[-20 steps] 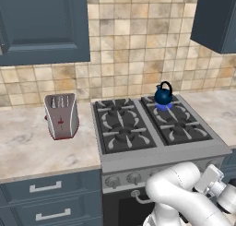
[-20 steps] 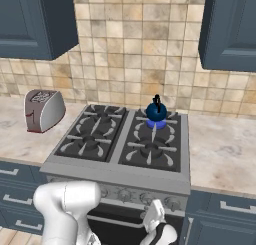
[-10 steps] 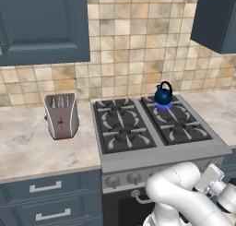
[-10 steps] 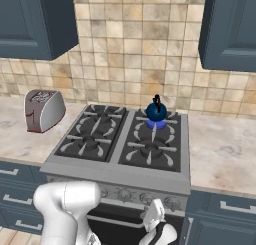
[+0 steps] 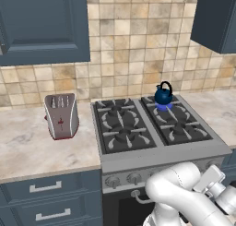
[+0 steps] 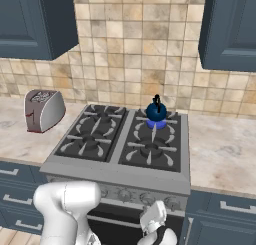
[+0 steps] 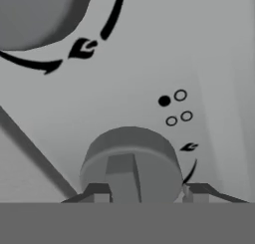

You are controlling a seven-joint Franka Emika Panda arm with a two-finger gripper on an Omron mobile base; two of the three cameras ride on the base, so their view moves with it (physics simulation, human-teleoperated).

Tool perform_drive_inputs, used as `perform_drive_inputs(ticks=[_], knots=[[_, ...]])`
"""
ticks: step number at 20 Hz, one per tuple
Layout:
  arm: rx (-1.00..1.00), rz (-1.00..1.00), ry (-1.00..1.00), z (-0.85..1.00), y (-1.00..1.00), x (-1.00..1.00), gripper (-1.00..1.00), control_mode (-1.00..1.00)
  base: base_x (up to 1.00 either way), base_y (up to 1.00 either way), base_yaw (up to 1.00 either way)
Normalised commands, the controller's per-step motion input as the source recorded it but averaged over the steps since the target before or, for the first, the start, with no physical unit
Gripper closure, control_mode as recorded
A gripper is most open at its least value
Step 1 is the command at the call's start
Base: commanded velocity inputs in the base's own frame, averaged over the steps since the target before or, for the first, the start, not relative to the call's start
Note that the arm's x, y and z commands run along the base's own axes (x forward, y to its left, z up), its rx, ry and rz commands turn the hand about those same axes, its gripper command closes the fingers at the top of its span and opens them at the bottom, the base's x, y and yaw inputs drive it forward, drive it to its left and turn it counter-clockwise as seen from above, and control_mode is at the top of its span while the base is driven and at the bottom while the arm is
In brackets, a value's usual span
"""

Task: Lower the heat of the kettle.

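Observation:
The dark-blue kettle (image 5: 163, 95) (image 6: 156, 110) stands on the stove's back right burner, over a small blue flame (image 6: 156, 123). Low down at the stove's front panel, my gripper (image 7: 147, 190) faces a round grey control knob (image 7: 130, 161). Its two dark fingertips (image 7: 98, 191) stand open, apart on either side of the knob's raised bar. The knob's raised bar points almost straight up in the hand view. Flame marks and a dot diagram are printed on the panel beside it. A second knob (image 7: 40, 14) shows at the upper left of the hand view.
A silver toaster (image 5: 61, 115) (image 6: 44, 110) stands on the marble counter left of the stove. Other knobs (image 5: 133, 178) line the front panel above the oven door handle (image 5: 138, 199). Blue drawers (image 5: 46, 188) flank the oven; wall cabinets hang above.

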Motion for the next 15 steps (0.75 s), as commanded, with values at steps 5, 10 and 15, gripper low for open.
perform_drive_inputs(ticks=[5,10,15], knots=[[0.34,-0.03,0.00,0.13,-0.12,0.00,1.00,-1.00,0.00,0.00,0.00],[0.30,-0.04,-0.01,0.18,-0.09,0.00,1.00,-1.00,0.00,0.00,0.00],[0.28,-0.08,0.00,0.20,-0.04,0.00,1.00,-1.00,0.00,0.00,0.00]])
